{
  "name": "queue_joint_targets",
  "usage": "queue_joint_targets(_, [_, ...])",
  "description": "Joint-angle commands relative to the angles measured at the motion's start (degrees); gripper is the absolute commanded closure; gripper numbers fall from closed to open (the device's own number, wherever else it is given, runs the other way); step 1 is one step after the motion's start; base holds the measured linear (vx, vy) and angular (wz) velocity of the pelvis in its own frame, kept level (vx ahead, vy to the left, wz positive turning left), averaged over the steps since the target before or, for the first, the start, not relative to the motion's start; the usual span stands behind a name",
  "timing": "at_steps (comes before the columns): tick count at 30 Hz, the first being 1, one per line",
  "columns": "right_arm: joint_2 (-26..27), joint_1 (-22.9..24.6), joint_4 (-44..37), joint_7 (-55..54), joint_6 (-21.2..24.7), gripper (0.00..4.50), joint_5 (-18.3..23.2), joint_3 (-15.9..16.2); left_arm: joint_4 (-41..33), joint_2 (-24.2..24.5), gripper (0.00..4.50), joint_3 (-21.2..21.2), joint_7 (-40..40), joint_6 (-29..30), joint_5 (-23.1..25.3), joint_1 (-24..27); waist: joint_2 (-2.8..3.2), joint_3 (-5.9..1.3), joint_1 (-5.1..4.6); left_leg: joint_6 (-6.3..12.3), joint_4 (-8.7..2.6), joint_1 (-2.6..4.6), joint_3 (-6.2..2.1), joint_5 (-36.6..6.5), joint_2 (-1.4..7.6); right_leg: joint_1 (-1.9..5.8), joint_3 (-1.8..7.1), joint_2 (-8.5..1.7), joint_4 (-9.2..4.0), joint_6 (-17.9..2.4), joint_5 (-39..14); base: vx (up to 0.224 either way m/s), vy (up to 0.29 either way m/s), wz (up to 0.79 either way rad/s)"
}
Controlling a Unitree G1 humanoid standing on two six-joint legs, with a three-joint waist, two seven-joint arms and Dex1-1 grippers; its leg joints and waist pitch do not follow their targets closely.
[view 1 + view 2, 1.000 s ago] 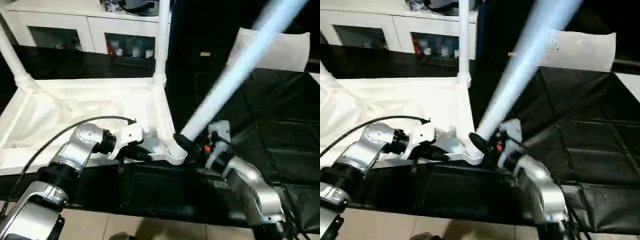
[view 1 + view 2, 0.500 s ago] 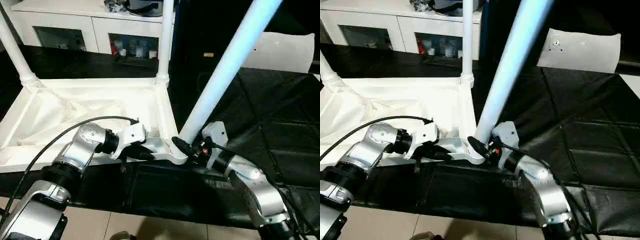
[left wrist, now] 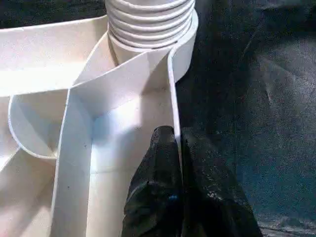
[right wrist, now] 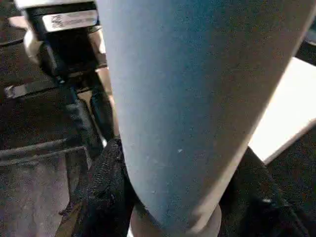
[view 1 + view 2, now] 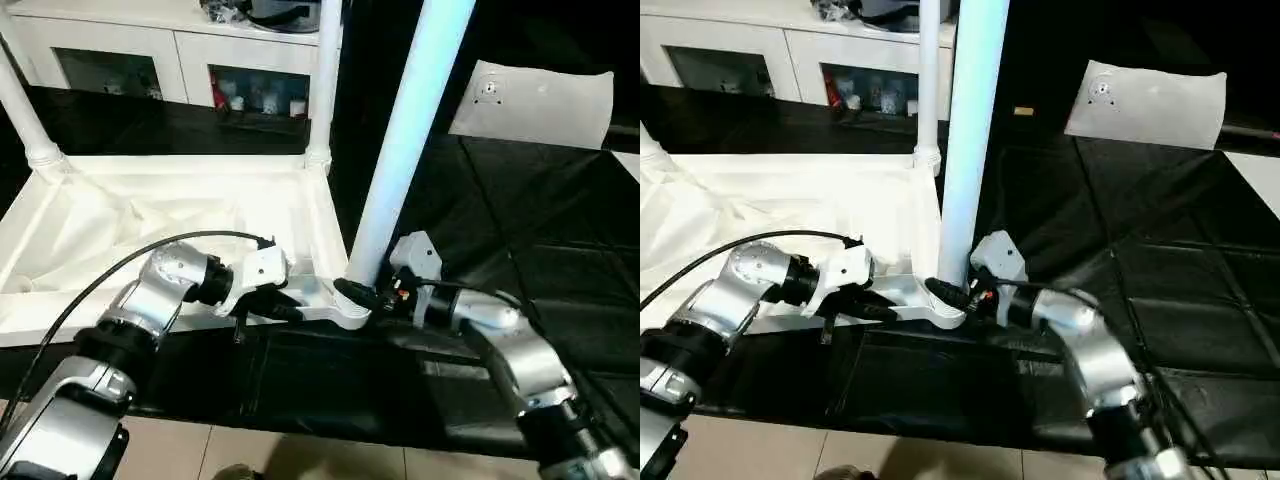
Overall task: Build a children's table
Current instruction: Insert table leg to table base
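Your left gripper (image 5: 292, 311) is pinching the table top's (image 5: 150, 215) near rim, fingers pressed together on its thin wall beside the corner socket (image 5: 352, 308). Your right gripper (image 5: 368, 297) is clasping the leg (image 5: 405, 140) at its base; it's standing nearly upright over that socket.

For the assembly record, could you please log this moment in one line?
left gripper: shut on tabletop rim | right gripper: holding third leg at near corner socket | far legs: two fitted

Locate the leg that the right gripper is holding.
The leg stands nearly upright in the tabletop's near right corner socket, gripped low by the right gripper.
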Motion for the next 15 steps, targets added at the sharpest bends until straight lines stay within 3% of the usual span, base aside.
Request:
queue_joint_targets(1, [-0.2,3.1,2.4,5.1,2.6,2.60,-1.1,7.0,1.4,0.2,4.50,-1.9,0.5,-1.3,3.8,-1.8,0.57,-1.31,-0.40,-2.91,-5.43,2.19,-2.46,-21.3,4.94,-1.10,2.94,-5.68,-5.86,-10.8,-14.1,0.000,0.000,0.00])
queue_joint_targets(5, [0.0,3.6,2.4,6.0,2.0,2.60,-1.3,7.3,2.2,0.6,4.50,-1.9,0.8,-1.7,4.3,-2.0,0.44,-1.50,-0.54,-2.11,-5.53,1.97,-2.37,-18.1,4.98,-0.58,2.62,-5.57,-5.40,-11.7,-8.0,0.000,0.000,0.00])
queue_joint_targets(7, [0.2,3.6,2.6,6.0,1.8,2.60,-1.5,7.1,2.4,0.8,4.50,-1.9,1.0,-1.5,4.2,-2.0,0.48,-1.67,-0.70,-0.96,-5.38,1.85,-2.20,-15.0,4.92,-0.19,2.46,-5.40,-4.96,-12.8,-2.2,0.000,0.000,0.00])
queue_joint_targets(9, [0.5,3.5,2.9,5.5,1.6,2.60,-1.7,6.8,2.3,0.9,4.50,-1.8,1.3,-1.3,4.0,-1.9,0.59,-1.60,-0.80,-0.51,-5.37,1.93,-2.07,-14.9,4.91,-0.23,2.42,-5.37,-4.96,-13.5,-1.1,0.000,0.000,0.00])
queue_joint_targets(11, [1.5,3.3,3.7,4.0,1.1,2.60,-2.1,5.9,1.7,1.3,4.50,-1.0,1.5,-0.7,3.8,-1.1,0.95,-1.44,-0.70,-1.24,-5.49,2.11,-2.10,-17.6,4.96,-0.38,2.55,-5.61,-5.37,-13.7,-5.2,0.000,0.000,0.00])
queue_joint_targets(14, [2.1,3.2,4.2,2.6,0.5,2.60,-2.4,5.4,-0.3,2.0,4.50,-0.1,1.9,0.8,3.2,0.4,0.66,-1.12,-0.85,-2.66,-5.77,2.23,-2.26,-21.1,5.03,-0.62,2.73,-5.79,-5.96,-12.8,-12.0,0.000,0.000,0.00])
queue_joint_targets(15, [2.6,3.2,4.6,1.5,0.3,2.60,-2.6,4.9,-2.1,2.5,4.50,0.8,2.2,2.4,2.5,1.5,1.11,-1.22,-0.86,-3.40,-5.88,2.38,-2.38,-21.9,5.12,-0.73,2.84,-5.88,-5.96,-12.5,-13.5,0.000,0.000,0.00])
